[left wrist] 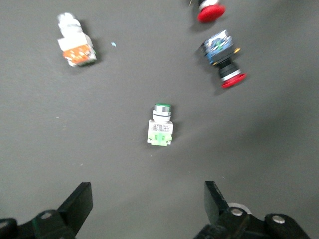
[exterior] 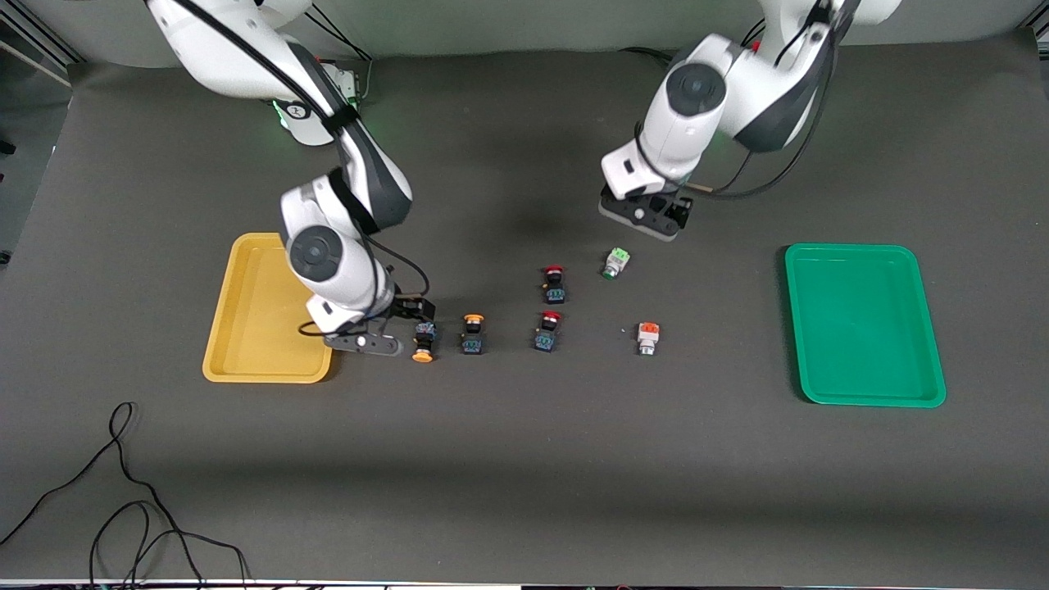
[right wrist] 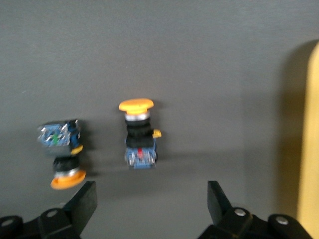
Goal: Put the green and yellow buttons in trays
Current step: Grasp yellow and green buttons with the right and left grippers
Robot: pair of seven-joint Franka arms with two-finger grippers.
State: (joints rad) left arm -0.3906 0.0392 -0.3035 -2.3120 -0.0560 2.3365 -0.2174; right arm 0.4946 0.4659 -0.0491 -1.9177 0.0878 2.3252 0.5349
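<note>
Buttons lie in a loose row between the trays: two yellow-capped buttons (exterior: 424, 341) (exterior: 473, 334) beside the yellow tray (exterior: 246, 360), then two red-capped buttons (exterior: 547, 331), then the orange-block button (exterior: 647, 338) toward the green tray (exterior: 860, 393). Right gripper (exterior: 410, 315) hangs open over the yellow-capped button closest to the yellow tray. Farther from the front camera lies the green-block button (exterior: 615, 263), with the left gripper (exterior: 656, 215) open above the table next to it.
</note>
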